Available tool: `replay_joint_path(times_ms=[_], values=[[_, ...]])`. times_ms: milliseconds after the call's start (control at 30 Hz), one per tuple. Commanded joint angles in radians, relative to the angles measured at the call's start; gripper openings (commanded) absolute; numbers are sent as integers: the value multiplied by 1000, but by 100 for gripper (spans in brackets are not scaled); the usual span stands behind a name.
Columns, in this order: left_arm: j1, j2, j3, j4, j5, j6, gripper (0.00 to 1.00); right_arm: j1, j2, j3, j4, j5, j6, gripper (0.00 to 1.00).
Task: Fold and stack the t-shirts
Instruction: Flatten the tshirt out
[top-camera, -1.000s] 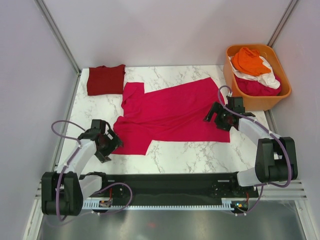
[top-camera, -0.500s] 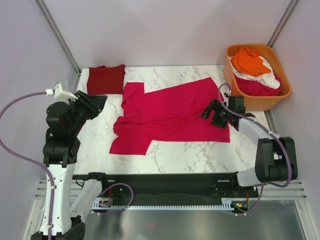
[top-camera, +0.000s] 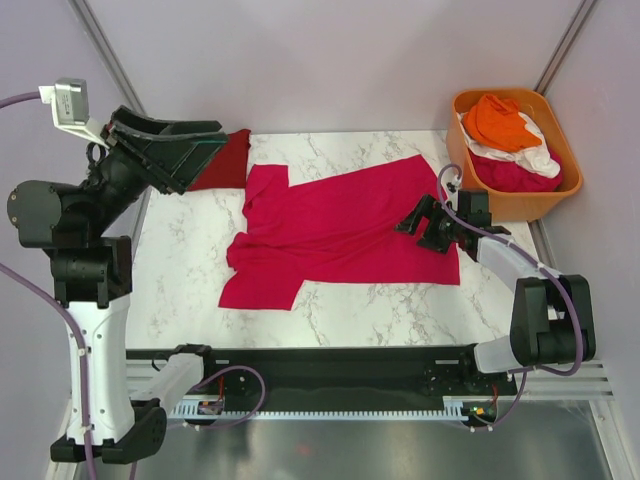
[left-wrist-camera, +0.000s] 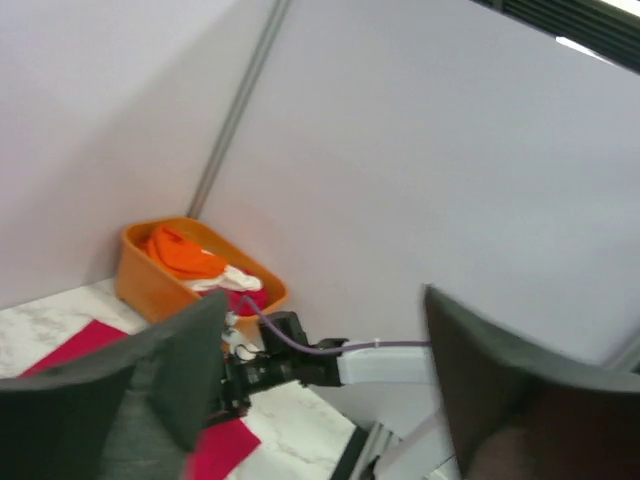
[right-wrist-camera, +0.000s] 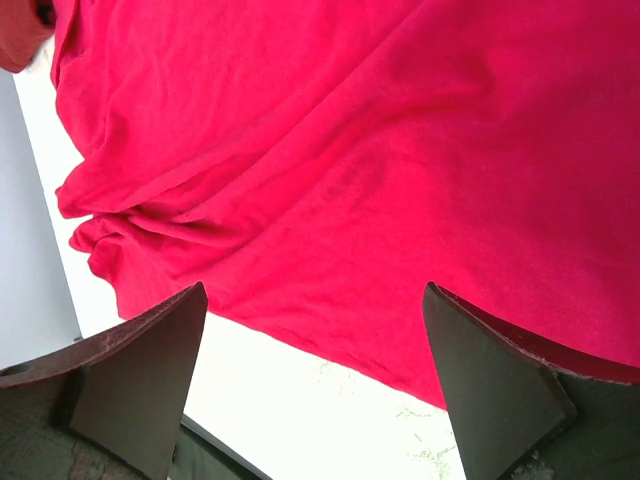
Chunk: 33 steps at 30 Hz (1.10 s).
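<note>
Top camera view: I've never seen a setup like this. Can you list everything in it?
spread t-shirt: one, magenta-pink, flat mid-table
folded t-shirt: one, maroon, far left corner
heaped t-shirts: at least three, orange, white, pink, in the tub
tub: one, orange, table's far right corner
table: one, white marble, centre
left gripper: one, black, open, high over left side
right gripper: one, black, open, low over spread t-shirt's right edge

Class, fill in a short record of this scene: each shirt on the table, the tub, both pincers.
Magenta shirt: spread out, centre
Maroon shirt: folded, far left corner, partly hidden
Orange tub: far right, holds orange, white and red clothes
Left pincer: open, empty, high over the left side
Right pincer: open, empty, low over the magenta shirt's right edge
</note>
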Motion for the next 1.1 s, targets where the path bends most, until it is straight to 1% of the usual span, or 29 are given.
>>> replay_joint_path(times_ms=[0, 33, 67, 100, 133, 167, 200, 233, 300, 333, 367, 400, 433, 500, 533, 567, 600, 633, 667, 700, 767, 867, 933, 1000, 1067], values=[[2, 37, 5, 171, 123, -144, 60, -4, -43, 10, 33, -32, -8, 98], [2, 31, 5, 110, 73, -88, 31, -3, -54, 8, 32, -31, -11, 98], [4, 25, 24, -49, -5, -5, 32, -4, -57, 4, 30, -28, -11, 98], [4, 11, 34, -246, -162, 125, 70, -4, -62, -6, 29, -22, -13, 98], [4, -1, -1, -315, -235, 178, 99, -3, -68, -9, 29, -17, -17, 98], [4, -18, -41, -354, -298, 243, 100, -4, -68, -10, 24, -14, -20, 98], [4, -65, -94, -384, -358, 261, 100, -4, -66, -9, 10, -3, -27, 98], [4, -84, -198, -454, -465, 281, 100, -4, -69, -6, 0, 1, -39, 98], [4, -118, -297, -556, -571, 296, 100, -4, -72, 4, -28, 20, -56, 98], [4, -121, -372, -556, -572, 296, 100, -4, -80, 7, -42, 29, -63, 98], [4, -115, -409, -556, -572, 296, 100, -4, -86, 7, -45, 32, -71, 98], [4, -106, -449, -723, -742, 315, 100, -4, -89, 5, -45, 37, -71, 98], [4, -78, -525, -810, -867, 284, 100, -4, -91, 5, -45, 40, -71, 98], [4, -60, -610, -811, -874, 257, 100, -4, -85, 14, -43, 40, -70, 98], [5, -43, -677, -808, -871, 252, 100, -4, -77, 16, -45, 35, -70, 98], [5, -32, -707, -797, -872, 255, 100, -4, -77, 17, -46, 35, -70, 98], [4, -23, -766, -797, -900, 249, 100, -4, -75, 17, -50, 35, -71, 98], [4, -12, -788, -796, -920, 241, 100, -4, -77, 17, -51, 35, -71, 98], [-14, 17, -788, -797, -929, 233, 100, -4, -77, 16, -51, 38, -73, 98], [-16, 31, -773, -796, -897, 230, 100, -4, -78, 13, -51, 41, -73, 98], [-13, 63, -779, -808, -894, 154, 100, -4, -74, 14, -51, 40, -73, 98], [-14, 97, -849, -784, -843, 86, 100, -4, -65, 20, -53, 34, -71, 98], [-14, 128, -905, -739, -877, 83, 100, -4, -66, 19, -51, 37, -74, 98], [-14, 135, -916, -707, -921, 82, 97, -4, -65, 14, -50, 35, -74, 98], [-14, 134, -926, -707, -922, 82, 97, -4, -57, 13, -50, 31, -74, 98]])
